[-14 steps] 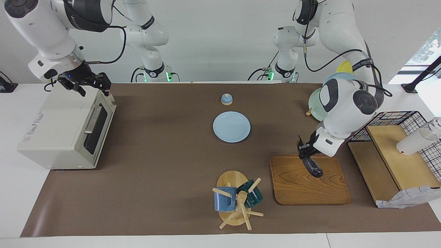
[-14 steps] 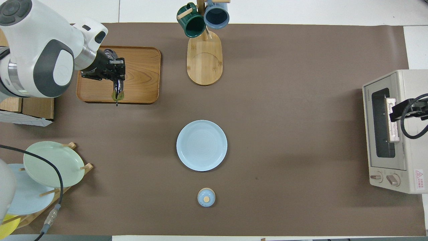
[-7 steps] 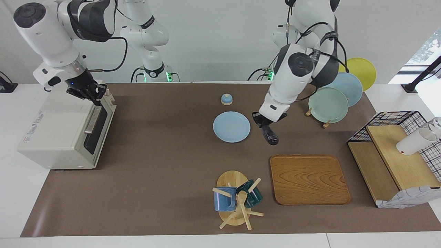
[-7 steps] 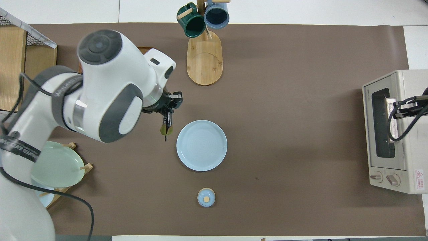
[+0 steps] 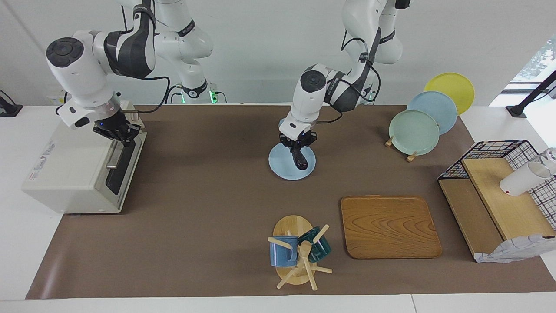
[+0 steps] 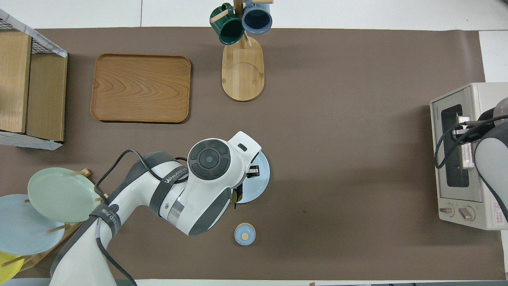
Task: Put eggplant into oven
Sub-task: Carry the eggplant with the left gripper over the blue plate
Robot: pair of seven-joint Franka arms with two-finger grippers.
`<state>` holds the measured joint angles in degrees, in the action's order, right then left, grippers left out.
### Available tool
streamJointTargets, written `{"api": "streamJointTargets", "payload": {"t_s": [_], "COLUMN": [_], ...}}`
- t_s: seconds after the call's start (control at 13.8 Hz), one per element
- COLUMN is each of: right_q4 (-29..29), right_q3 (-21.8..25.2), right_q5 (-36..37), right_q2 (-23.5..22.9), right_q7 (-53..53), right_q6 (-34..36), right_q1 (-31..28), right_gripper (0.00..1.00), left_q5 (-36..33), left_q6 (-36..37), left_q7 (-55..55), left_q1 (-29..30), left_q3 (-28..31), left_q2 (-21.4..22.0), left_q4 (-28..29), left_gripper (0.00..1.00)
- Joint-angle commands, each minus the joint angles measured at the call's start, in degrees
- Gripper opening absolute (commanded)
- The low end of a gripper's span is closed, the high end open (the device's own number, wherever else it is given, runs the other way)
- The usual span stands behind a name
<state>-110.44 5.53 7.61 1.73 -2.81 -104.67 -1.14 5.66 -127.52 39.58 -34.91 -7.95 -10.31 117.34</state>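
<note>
Left gripper (image 5: 298, 144), pinching the eggplant (image 5: 299, 158), has carried it from wooden tray (image 5: 389, 226) to over blue plate (image 5: 278, 164); right gripper (image 5: 116, 130), jaw state unreadable, has reached the oven (image 5: 82, 167) handle; door still closed.

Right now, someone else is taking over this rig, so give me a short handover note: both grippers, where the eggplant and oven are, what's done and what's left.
Left gripper: shut on the eggplant, which hangs over the light blue plate at mid-table, off the surface.
Right gripper: at the top edge of the oven door, by the bar handle; grip unclear.
Oven: at the right arm's end of the table, door shut.
Done: eggplant picked up and in the air.
Left: lower the eggplant onto the plate, release, open the door, get the eggplant into the oven.
</note>
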Motion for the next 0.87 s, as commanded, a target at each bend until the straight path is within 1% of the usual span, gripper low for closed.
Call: {"api": "streamJointTargets", "payload": {"t_s": [0.0,0.14,0.29,0.36,0.43,0.51,0.58,0.65,0.8], "right_q4": [-3.5,-4.3,-5.2,-5.5,-5.6,-5.7,-6.2,-6.5,-7.0], "right_q3": [-0.2,-0.3,-0.2,-0.3,-0.3,-0.3,-0.3,-0.3,-0.3], "right_q5": [2.8,3.5,3.5,3.5,3.6,3.6,3.5,3.5,3.2], "right_q2": [1.3,1.3,1.3,1.3,1.4,1.4,1.6,1.7,1.7], "right_q7": [-4.1,-6.8,-7.1,-7.1,-7.1,-7.0,-6.9,-6.9,-6.7], "right_q6": [-3.9,-5.3,-5.4,-5.4,-5.4,-5.4,-5.4,-5.4,-5.4], "right_q1": [-1.1,-2.2,-2.8,-2.8,-2.8,-2.8,-2.8,-2.8,-2.8], "right_gripper": [0.0,0.0,0.0,0.0,0.0,0.0,0.0,0.0,0.0], "left_q5": [0.8,0.8,0.8,0.8,0.8,0.8,0.8,0.7,0.7], "left_q6": [-4.3,-5.5,-5.5,-5.5,-4.9,-4.2,-2.2,1.5,10.8], "left_q7": [0.2,0.7,-0.4,-1.3,-2.6,-2.9,-2.9,-3.4,-9.1], "left_q1": [-0.7,-2.0,-1.7,-1.7,-1.4,-0.7,1.1,2.7,8.6], "left_q3": [1.1,1.2,1.2,1.2,1.3,1.3,1.3,1.4,1.4], "left_q2": [-1.4,-2.2,-2.3,-2.4,-2.1,-1.6,-0.7,-0.3,-0.1], "left_q4": [1.9,2.0,2.1,2.0,1.6,1.2,-0.5,-3.0,-10.3], "left_gripper": [0.0,0.0,0.0,0.87,1.0,1.0,1.0,1.0,1.0]}}
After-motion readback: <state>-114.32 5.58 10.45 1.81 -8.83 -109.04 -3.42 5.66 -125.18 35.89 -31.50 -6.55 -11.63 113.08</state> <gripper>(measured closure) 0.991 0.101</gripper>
